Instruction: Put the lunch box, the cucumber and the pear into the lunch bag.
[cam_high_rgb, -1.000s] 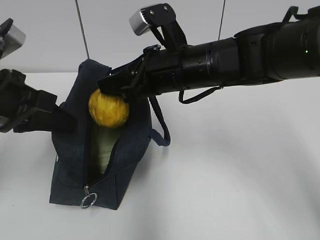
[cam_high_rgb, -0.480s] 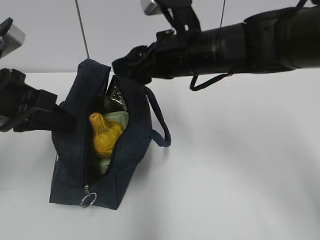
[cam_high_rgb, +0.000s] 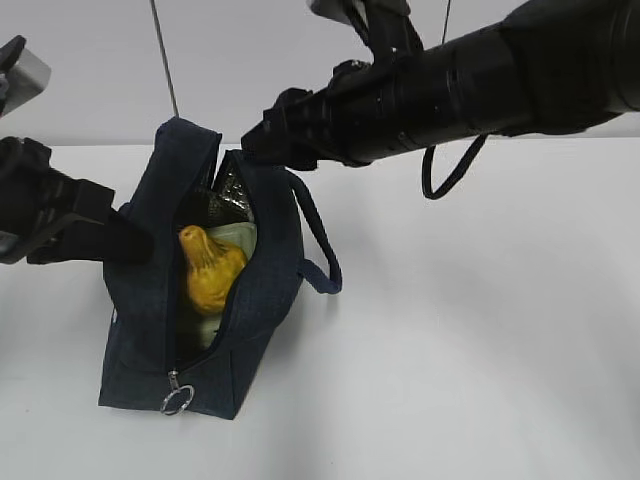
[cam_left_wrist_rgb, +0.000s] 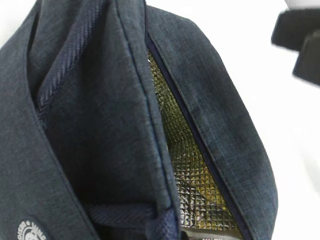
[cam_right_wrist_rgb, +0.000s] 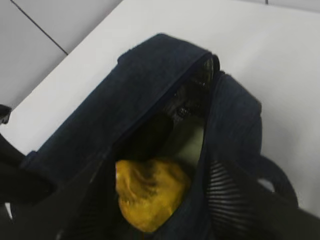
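Pear (cam_high_rgb: 208, 270) in bag (cam_high_rgb: 140, 330), below R jaws.

Hidden from my cameras

The lunch bag (cam_high_rgb: 150, 330) swallows most of the lunch box (cam_high_rgb: 235, 240); I can't see the cucumber.

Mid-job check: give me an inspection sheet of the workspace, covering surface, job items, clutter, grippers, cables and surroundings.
Surface: white table, bare around the bag.
Lunch bag: standing, zipper open, silvery lining showing.
Pear: inside the bag, lying on top of a pale green lid.
Lunch box: only the pale green lid shows beneath the pear, inside the bag.
Cucumber: not seen in any view.
Clutter: nothing seen.
Left gripper: shut at the bag's left wall; what it pinches is hidden.
Right gripper: above the bag's far end, holding nothing; jaw opening not visible.
Cables: black loop hanging under the right arm; two thin lines behind.
Surroundings: plain pale wall.
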